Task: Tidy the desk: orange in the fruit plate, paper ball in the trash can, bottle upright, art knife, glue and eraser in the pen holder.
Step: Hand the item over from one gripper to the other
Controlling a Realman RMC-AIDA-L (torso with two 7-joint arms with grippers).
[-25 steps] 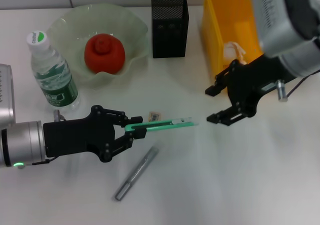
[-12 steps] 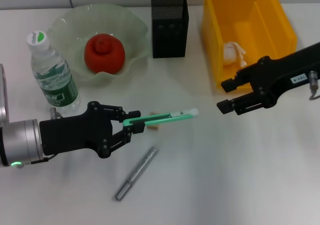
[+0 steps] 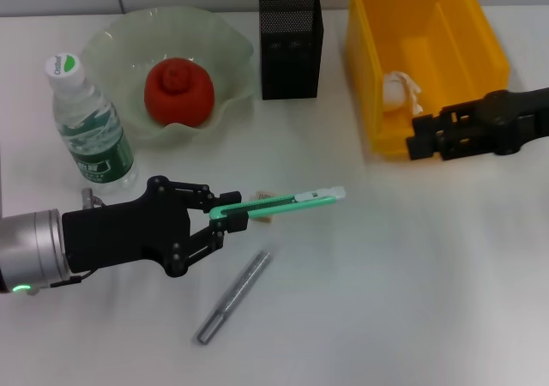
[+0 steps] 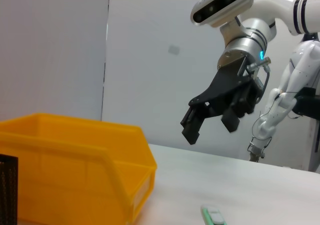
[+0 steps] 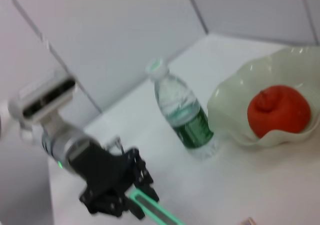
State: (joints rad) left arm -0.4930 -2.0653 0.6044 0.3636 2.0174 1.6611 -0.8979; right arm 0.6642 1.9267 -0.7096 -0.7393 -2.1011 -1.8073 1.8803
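My left gripper (image 3: 226,218) is shut on the handle end of the green art knife (image 3: 287,202), holding it level with the tip pointing right; the knife tip also shows in the left wrist view (image 4: 212,216). The small eraser (image 3: 263,219) lies just under the knife. The grey glue stick (image 3: 233,296) lies on the table nearer me. The orange (image 3: 178,91) sits in the fruit plate (image 3: 225,34). The bottle (image 3: 90,124) stands upright at the left. The black mesh pen holder (image 3: 292,45) stands at the back. The paper ball (image 3: 400,91) lies in the yellow trash can (image 3: 377,77). My right gripper (image 3: 418,137) is open and empty by the can's front wall.
The white table (image 3: 386,283) runs on at the front and right. The right wrist view shows the bottle (image 5: 183,116), the plate (image 5: 235,102) with the orange (image 5: 278,110), and my left gripper (image 5: 131,199).
My right arm has pulled back to the right, from near the knife tip to the front of the yellow can. My left gripper still holds the knife, now slightly higher.
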